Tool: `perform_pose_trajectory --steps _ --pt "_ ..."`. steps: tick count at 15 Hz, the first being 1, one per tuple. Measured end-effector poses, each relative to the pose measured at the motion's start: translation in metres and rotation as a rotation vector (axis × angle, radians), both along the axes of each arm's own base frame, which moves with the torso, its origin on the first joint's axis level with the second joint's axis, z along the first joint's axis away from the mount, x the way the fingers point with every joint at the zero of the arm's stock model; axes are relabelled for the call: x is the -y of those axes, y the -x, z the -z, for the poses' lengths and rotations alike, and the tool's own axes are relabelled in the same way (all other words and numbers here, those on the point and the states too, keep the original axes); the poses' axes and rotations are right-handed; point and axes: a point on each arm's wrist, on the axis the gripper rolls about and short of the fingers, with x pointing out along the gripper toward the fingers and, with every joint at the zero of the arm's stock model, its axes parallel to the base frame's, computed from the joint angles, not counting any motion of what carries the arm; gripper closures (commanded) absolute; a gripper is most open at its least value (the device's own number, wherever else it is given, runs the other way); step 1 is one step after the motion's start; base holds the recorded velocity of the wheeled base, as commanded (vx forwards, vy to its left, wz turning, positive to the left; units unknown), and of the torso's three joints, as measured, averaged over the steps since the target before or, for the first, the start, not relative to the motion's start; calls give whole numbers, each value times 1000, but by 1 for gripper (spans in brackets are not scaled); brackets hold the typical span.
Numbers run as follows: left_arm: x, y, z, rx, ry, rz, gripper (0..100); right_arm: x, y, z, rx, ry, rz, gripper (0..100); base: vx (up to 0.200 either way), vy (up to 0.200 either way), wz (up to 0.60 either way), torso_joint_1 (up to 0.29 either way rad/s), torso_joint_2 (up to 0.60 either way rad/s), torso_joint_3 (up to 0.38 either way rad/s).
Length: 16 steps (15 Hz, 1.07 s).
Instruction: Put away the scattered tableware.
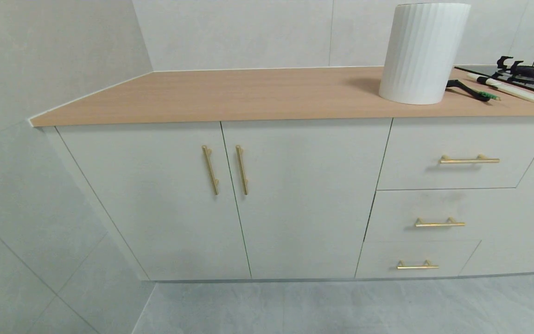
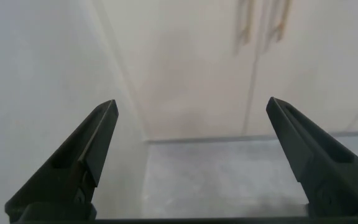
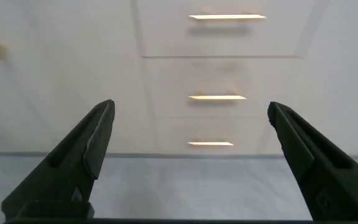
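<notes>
Two hands: the left hand (image 2: pixel 191 102) and the right hand (image 3: pixel 190 104) are both hanging low with fingers spread wide, gripping nothing.
Ahead of left hand: the double cabinet doors (image 1: pixel 155 199) are facing it, shut, with their gold handles above it.
Ahead of right hand: a stack of three drawers (image 1: pixel 461 153) is standing shut, its handles above and in front of the hand.
Task things: a black-handled utensil (image 1: pixel 468 89) and a long white utensil (image 1: pixel 510 89) are lying flat, well above the right hand and to its right.
Holder: a white ribbed container (image 1: pixel 422 53) is standing upright just left of them, probably their destination.
Handling: both are looking slim, stiff and light. Lying flat, they are likely asking for a pinch from above at mid-handle, and smooth handles may be slipping.
Surface: the wooden tabletop (image 1: pixel 248 93) is looking smooth and level, and a stove (image 1: pixel 531 74) is sitting at its right end.
Room: pale tiled walls are meeting a grey floor (image 1: pixel 341 306).
</notes>
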Motion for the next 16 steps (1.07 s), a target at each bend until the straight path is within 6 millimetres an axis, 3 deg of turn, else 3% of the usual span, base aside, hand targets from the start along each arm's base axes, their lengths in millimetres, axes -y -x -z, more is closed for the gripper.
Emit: perform_pose_trajectory --steps 3,7,9,13,16 --pt "-1 24 22 35 10 -136 0 6 27 17 71 39 182 0 0 0 0 0 0 0" --pt "3 32 35 98 90 -318 0 5 41 27 125 37 350 0 0 0 0 0 0 0" --pt "5 33 51 100 88 -391 0 4 40 46 105 39 364 0 0 0 0 0 0 0" --pt "8 12 88 119 83 -357 0 0 33 72 62 -3 196 0 0 0 0 0 0 0" --pt "12 0 105 146 98 -146 0 -3 33 76 39 -31 71 0 0 0 0 0 0 0"
